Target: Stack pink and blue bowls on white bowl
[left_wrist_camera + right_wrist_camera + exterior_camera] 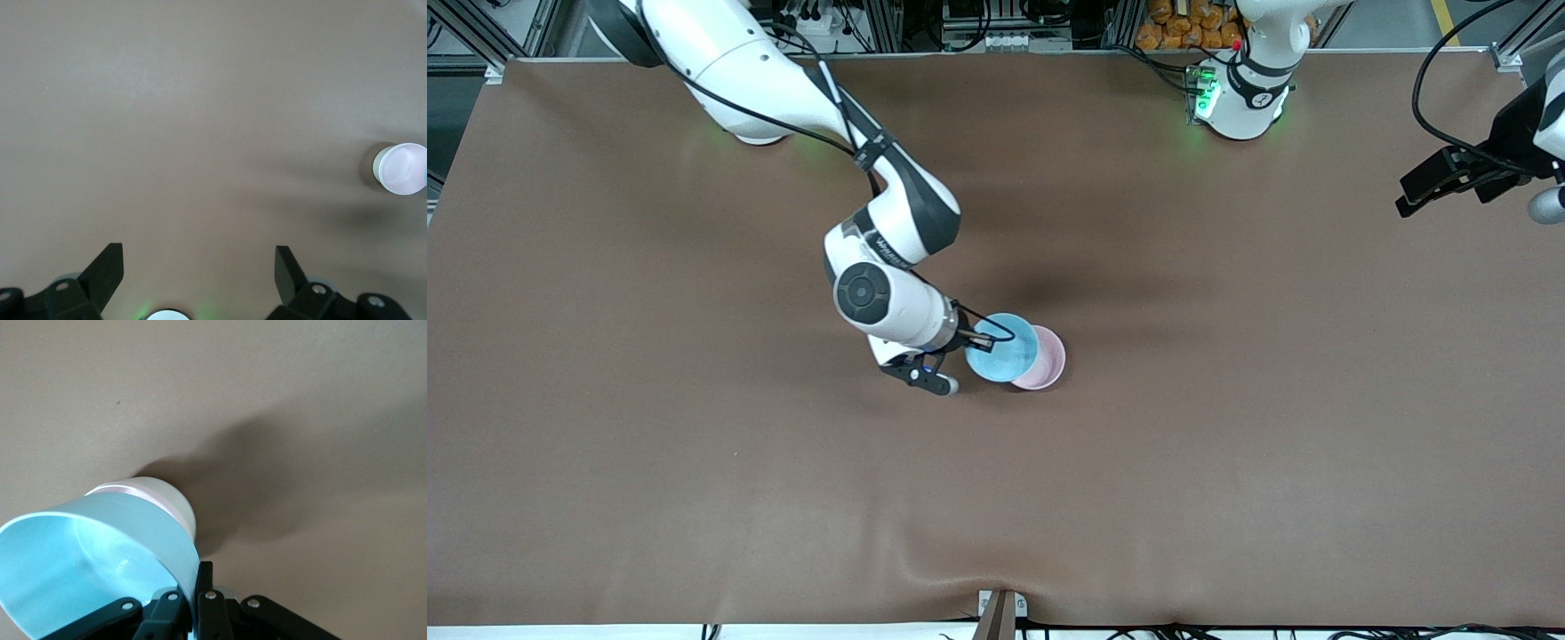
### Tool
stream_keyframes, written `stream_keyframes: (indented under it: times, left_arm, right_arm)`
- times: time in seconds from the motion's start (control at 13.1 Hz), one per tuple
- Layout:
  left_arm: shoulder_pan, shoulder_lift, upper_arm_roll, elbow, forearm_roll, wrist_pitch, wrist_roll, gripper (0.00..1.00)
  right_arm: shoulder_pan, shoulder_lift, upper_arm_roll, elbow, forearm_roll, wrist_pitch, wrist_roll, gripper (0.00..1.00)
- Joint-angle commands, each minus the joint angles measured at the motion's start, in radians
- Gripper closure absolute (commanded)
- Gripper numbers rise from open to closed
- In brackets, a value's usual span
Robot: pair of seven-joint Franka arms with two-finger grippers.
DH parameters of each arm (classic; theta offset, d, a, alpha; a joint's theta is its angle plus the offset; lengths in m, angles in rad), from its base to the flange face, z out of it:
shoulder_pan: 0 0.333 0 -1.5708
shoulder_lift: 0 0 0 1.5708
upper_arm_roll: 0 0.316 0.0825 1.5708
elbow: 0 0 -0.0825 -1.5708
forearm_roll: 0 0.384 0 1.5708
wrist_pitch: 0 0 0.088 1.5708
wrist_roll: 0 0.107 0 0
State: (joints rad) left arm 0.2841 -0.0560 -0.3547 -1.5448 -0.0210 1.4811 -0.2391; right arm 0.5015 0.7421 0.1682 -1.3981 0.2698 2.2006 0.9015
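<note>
Pinched thin-rimmed in right gripper (195, 597) — blue bowl (1003, 348), light, glossy, slippery, above pink bowl (1047, 364); left gripper (199, 270) spread, waiting.

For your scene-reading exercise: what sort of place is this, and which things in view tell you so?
Probably a robotics lab or test cell. Two robot arms are mounted along a large brown-covered table, aluminium framing and cables stand past its edge, and the right claw is shut on a blue bowl.
</note>
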Motion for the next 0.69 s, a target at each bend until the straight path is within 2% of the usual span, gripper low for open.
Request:
stream_keyframes:
  times: [0.0,0.23,0.38,0.61]
  left_arm:
    - [0.007,-0.018,-0.003,0.0,-0.02,0.004,0.075,0.0]
    - [-0.041,-0.025,0.028,-0.009,-0.02,-0.004,0.101,0.0]
    - [-0.164,-0.031,0.15,-0.02,-0.019,-0.01,0.101,0.0]
    - [-0.397,-0.033,0.377,-0.02,-0.017,-0.039,0.1,0.0]
  right_arm:
    - [0.032,0.062,-0.013,0.067,0.003,0.034,0.069,1.0]
    - [0.046,0.08,-0.015,0.065,0.003,0.044,0.073,1.0]
    - [0.049,0.086,-0.015,0.065,0.006,0.045,0.111,1.0]
    - [0.057,0.103,-0.015,0.064,0.008,0.045,0.12,1.0]
